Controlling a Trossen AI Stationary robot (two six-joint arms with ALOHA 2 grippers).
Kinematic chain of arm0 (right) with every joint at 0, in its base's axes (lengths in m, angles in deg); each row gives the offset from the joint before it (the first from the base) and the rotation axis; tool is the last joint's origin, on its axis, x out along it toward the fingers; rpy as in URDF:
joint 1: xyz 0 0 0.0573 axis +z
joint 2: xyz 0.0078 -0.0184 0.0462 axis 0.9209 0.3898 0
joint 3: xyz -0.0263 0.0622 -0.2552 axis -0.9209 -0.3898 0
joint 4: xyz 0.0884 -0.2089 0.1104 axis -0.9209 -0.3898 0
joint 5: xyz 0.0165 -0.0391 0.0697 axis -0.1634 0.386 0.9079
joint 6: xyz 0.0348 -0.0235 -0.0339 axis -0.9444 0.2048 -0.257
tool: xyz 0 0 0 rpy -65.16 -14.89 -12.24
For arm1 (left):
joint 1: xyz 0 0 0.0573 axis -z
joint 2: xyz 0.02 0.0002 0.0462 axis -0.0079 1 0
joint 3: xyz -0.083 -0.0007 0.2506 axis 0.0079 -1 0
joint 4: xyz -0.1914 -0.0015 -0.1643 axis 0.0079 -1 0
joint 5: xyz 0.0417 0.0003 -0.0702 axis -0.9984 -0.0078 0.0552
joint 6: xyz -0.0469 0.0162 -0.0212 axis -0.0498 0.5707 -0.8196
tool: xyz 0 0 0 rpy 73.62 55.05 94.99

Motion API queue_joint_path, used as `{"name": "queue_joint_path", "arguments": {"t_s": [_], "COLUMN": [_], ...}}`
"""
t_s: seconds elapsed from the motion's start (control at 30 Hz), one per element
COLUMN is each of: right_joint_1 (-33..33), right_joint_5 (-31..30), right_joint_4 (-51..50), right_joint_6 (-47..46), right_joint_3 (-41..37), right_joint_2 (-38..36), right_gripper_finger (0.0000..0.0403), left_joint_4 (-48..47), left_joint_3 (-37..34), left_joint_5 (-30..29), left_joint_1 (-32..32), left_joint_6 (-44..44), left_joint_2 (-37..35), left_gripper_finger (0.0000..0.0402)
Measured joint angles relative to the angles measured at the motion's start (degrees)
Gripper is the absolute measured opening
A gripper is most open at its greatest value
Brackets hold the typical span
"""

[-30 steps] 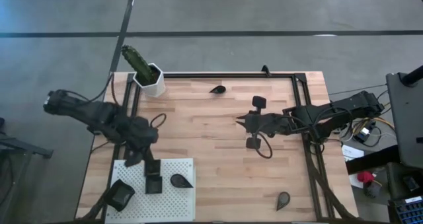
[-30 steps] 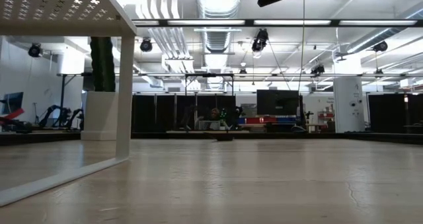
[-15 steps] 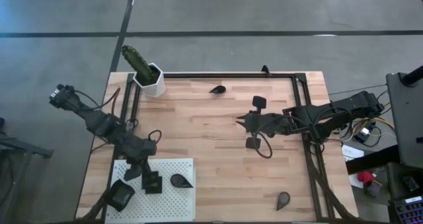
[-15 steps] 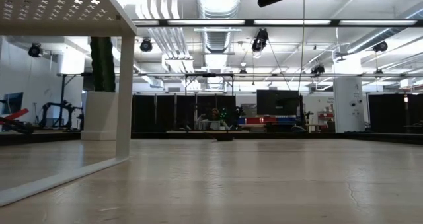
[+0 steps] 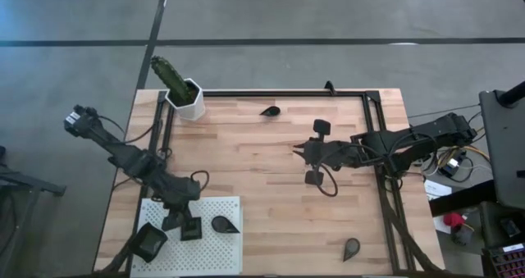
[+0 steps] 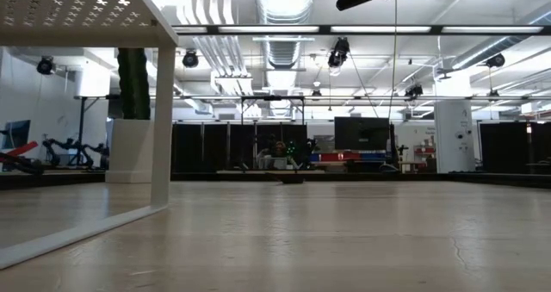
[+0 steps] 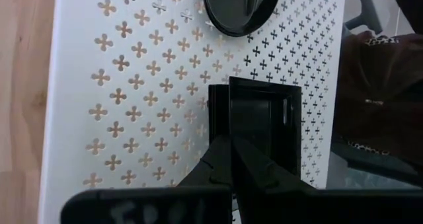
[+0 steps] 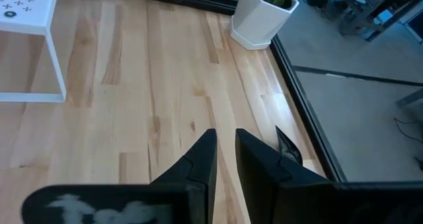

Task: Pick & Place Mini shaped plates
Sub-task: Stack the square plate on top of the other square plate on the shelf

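My left gripper (image 5: 179, 219) is low over the white perforated board (image 5: 217, 257) at the table's near left, shut on a dark square mini plate (image 5: 191, 230). On the same board lie a teardrop plate (image 5: 224, 225) and another square plate (image 5: 149, 242) at its left edge. Two more teardrop plates lie on the wood, one near the far rail (image 5: 269, 111) and one near the near right corner (image 5: 351, 248). My right gripper (image 5: 298, 151) hovers over mid-table, pointing left, narrowly open (image 8: 225, 141) and holding nothing. My left gripper pinches the square plate by one side rim (image 7: 220, 115), the fingers (image 7: 218, 161) coming down at a slant from the table's left far side. The plate's flat bottom (image 7: 264, 128) is over a third square plate on the perforated board (image 7: 132, 98); the fingertips themselves cover the exact spot.
A white hexagonal pot with a green cactus (image 5: 184, 97) stands at the far left corner. A black rail frame (image 5: 377, 147) runs along the far and right sides. The board stands raised on legs (image 6: 161, 120). Bare wood (image 5: 262, 204) lies between the board and the right arm.
My left gripper has moved toward the table's near edge and lower over the white board, its arm stretching out from the left. The square plate has come a little nearer the near edge with it.
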Motion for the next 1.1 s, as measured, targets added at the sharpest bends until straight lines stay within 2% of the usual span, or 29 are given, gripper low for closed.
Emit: {"name": "queue_joint_path", "arguments": {"t_s": [1.1], "right_joint_1": [0.0], "right_joint_5": [0.0], "right_joint_4": [0.0], "right_joint_6": [-0.2], "right_joint_3": [0.0], "right_joint_2": [0.0], "right_gripper_finger": [0.0052], "left_joint_4": [-0.1], "left_joint_3": [0.0], "left_joint_5": [0.0], "left_joint_1": [0.0], "left_joint_6": [1.4], "left_joint_2": [-0.3], "left_gripper_finger": [0.0000]}}
